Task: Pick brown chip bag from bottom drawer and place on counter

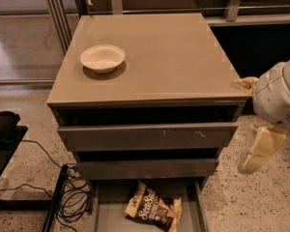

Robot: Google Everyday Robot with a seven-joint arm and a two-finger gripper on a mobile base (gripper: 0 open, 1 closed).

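Observation:
The brown chip bag (153,209) lies flat on the floor of the open bottom drawer (106,211), near the middle, its white "Sea Salt" script facing up. The counter (174,62) is the glossy taupe top of the cabinet above it. My gripper (259,151) hangs at the end of the white arm (280,95), to the right of the cabinet near the level of the counter. It is well above and to the right of the bag and holds nothing I can see.
A white bowl (102,58) stands on the counter's left side. The two upper drawers (145,137) stick out a little. Black cables (72,197) and a black stand (2,144) lie on the speckled floor at the left. A glass partition stands behind.

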